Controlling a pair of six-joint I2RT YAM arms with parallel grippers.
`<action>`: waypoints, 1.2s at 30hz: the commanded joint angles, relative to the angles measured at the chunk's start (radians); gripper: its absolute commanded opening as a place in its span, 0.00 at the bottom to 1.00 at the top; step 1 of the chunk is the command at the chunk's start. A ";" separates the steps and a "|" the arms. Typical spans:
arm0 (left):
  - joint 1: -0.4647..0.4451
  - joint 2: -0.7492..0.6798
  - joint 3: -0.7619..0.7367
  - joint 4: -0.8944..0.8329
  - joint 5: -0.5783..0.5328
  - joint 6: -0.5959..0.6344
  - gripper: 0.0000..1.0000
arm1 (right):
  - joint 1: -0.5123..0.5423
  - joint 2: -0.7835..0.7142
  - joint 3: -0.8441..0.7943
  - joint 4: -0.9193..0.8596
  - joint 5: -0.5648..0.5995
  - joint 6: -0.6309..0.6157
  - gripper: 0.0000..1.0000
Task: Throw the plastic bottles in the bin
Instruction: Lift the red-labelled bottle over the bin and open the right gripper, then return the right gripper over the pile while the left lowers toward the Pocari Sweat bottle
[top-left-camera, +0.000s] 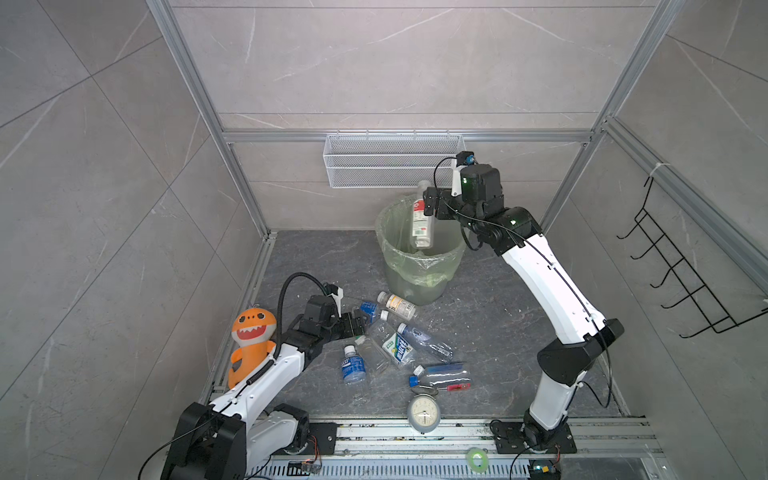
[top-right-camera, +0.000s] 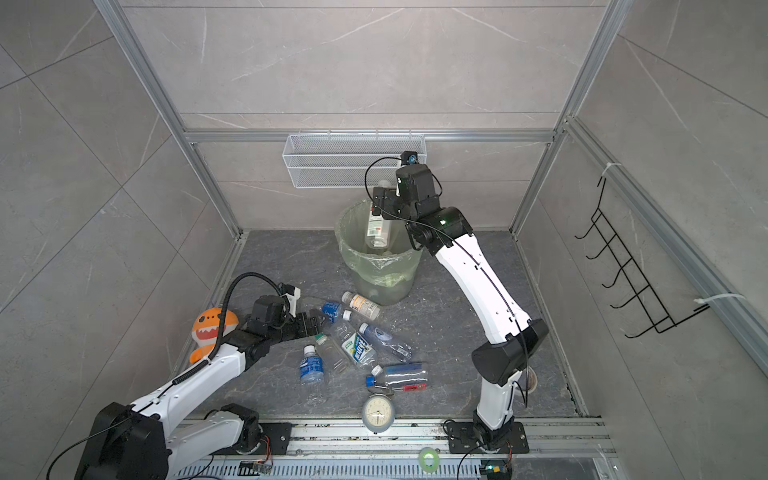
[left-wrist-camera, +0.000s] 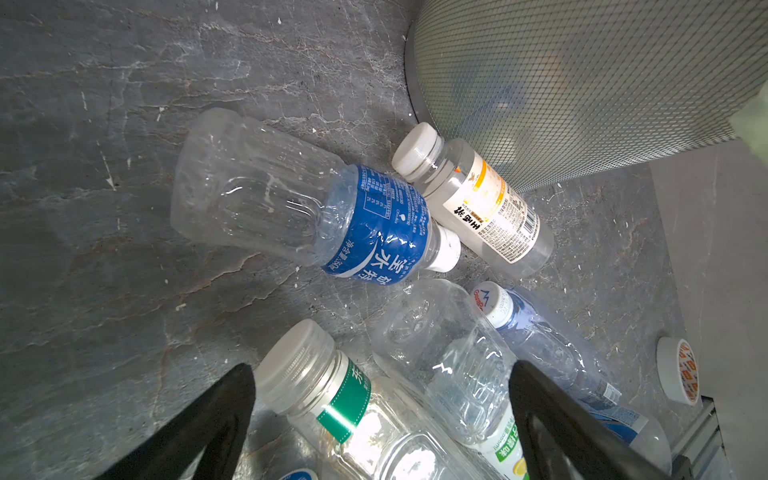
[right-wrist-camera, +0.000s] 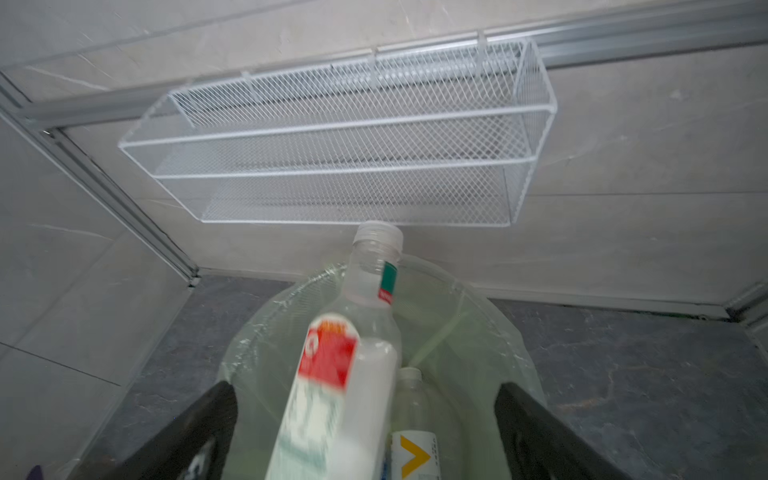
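A white-and-clear plastic bottle with a red label (top-left-camera: 422, 220) (top-right-camera: 377, 226) hangs upright over the mouth of the bin (top-left-camera: 419, 266) (top-right-camera: 378, 266). In the right wrist view this bottle (right-wrist-camera: 332, 374) is blurred and lies loose between the wide-apart fingers of my open right gripper (right-wrist-camera: 365, 386) (top-left-camera: 430, 203). Another bottle (right-wrist-camera: 413, 440) lies inside the green bag. Several bottles lie on the floor in front of the bin, among them a blue-labelled one (left-wrist-camera: 374, 224) (top-left-camera: 368, 309) and an orange-and-white one (left-wrist-camera: 486, 203). My left gripper (left-wrist-camera: 380, 370) (top-left-camera: 361, 322) stands open just above a green-banded bottle (left-wrist-camera: 328, 395).
An orange plush shark (top-left-camera: 251, 336) leans by the left arm. A grey alarm clock (top-left-camera: 424, 413) stands at the front edge. A white wire basket (top-left-camera: 392, 160) hangs on the back wall, a black hook rack (top-left-camera: 681, 266) on the right wall. A tape roll (left-wrist-camera: 679, 370) lies nearby.
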 joint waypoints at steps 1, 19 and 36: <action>0.001 -0.039 0.001 -0.018 0.016 -0.007 0.97 | 0.006 -0.065 0.002 -0.008 -0.026 -0.005 0.99; 0.001 -0.031 0.040 -0.067 0.004 0.013 0.97 | 0.008 -0.393 -0.461 0.087 -0.065 0.006 0.99; -0.042 -0.099 0.028 -0.142 -0.036 0.033 0.97 | 0.042 -0.640 -0.906 0.066 -0.139 -0.003 0.99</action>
